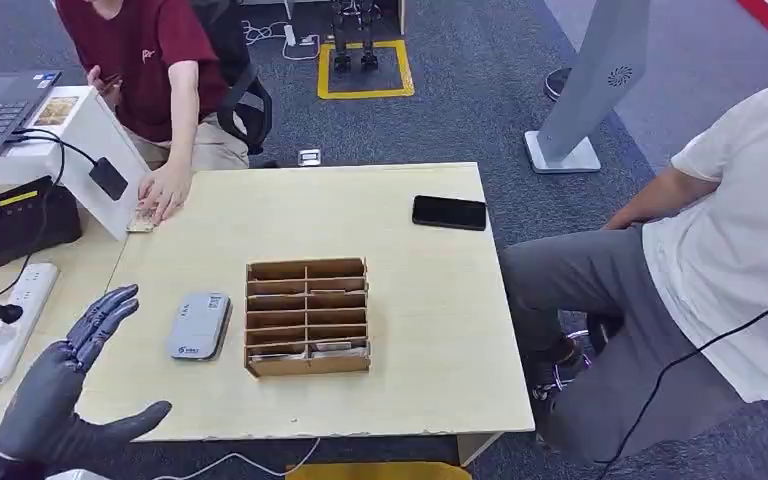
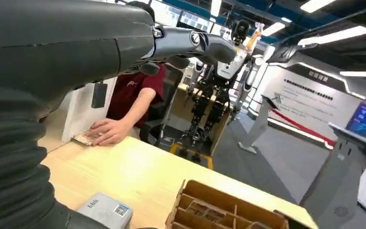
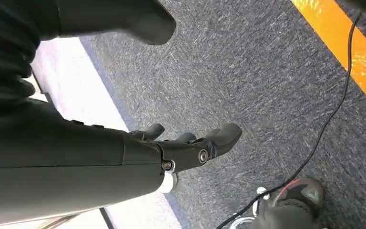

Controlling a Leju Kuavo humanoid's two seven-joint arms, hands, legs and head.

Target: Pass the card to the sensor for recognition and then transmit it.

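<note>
L hand (image 1: 65, 375), fingers spread and empty, is nearer: cards in rack (image 1: 307, 316) lie at its 3 o'clock, beyond sensor (image 1: 199, 325); R hand (image 3: 181, 148) hangs, fingers loosely apart.

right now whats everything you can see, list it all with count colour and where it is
table: one, pale wood, centre
slotted organiser: one, brown, middle of the table, cards in its near slots
card sensor: one, grey, just left of the organiser
phone: one, black, far right part of the table
card: one, pale, far left edge, under a person's hand
terminal: one, black, side desk on the left
power strip: one, white, side desk
laptop: one, grey, far left
people: two, one in red behind the table, one in white seated right
left hand: dark grey, empty, fingers spread, near left corner
right hand: dark, empty, hanging over grey carpet
</note>
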